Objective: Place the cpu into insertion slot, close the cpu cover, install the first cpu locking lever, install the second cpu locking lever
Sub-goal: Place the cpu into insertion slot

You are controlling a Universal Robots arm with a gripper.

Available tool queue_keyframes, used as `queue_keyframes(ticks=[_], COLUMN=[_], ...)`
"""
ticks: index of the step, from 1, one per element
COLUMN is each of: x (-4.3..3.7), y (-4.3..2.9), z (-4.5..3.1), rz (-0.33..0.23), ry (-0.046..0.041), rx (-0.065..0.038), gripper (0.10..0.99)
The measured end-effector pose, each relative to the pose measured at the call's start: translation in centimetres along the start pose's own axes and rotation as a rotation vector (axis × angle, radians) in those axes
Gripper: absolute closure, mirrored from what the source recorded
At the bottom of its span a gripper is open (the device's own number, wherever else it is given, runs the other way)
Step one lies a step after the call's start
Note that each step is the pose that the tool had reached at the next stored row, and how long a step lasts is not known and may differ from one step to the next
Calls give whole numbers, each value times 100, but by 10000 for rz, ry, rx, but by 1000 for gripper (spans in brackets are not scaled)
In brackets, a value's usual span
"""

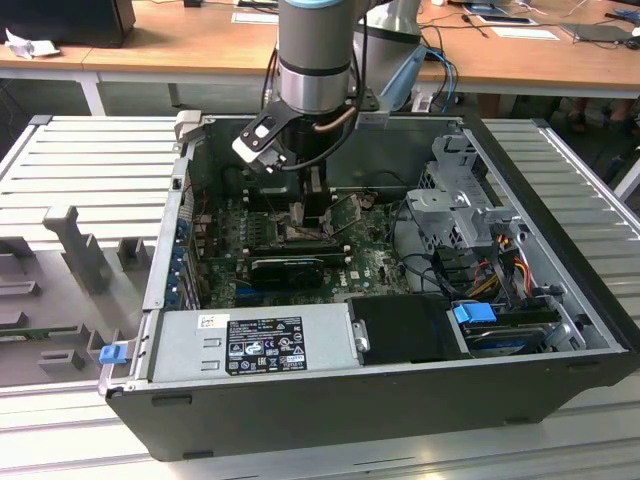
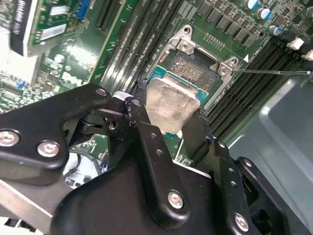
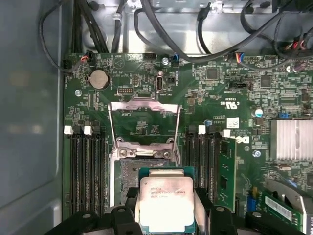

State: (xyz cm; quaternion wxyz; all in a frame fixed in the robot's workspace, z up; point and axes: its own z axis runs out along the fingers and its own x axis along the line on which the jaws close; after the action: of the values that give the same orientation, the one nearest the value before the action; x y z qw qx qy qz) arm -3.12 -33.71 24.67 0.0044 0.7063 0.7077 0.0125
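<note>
Gripper pinches the cpu by two opposite edges, with a black finger on each side. The cpu edge nearest the gripper body is cut off in the first wrist view but shows between the fingers in the second. Its face is pale matte silver, a rounded-corner square on a green rim.

The slot lies just beyond and under the fingertips, a dark grainy pin field in a bright metal frame. The part of it nearest the gripper is hidden by the cpu. We can't tell whether the cpu touches it or hangs above.

The cover stands open on the far side of the slot from the gripper. It's a thin metal frame, and we see green board through its window. Long black ridged RAM slots flank the gripper on both sides. A thin metal rod runs off from a slot corner, its end cut off.

In the exterior view the arm reaches down into the open case and blocks the slot. We can't make out the cpu there.
</note>
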Motion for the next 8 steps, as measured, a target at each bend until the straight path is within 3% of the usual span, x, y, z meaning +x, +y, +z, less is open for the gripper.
queue_keyframes(ticks=[8], x=[80], y=[-47], z=[113], rz=[-1], ry=[0], rx=[0], gripper=[557])
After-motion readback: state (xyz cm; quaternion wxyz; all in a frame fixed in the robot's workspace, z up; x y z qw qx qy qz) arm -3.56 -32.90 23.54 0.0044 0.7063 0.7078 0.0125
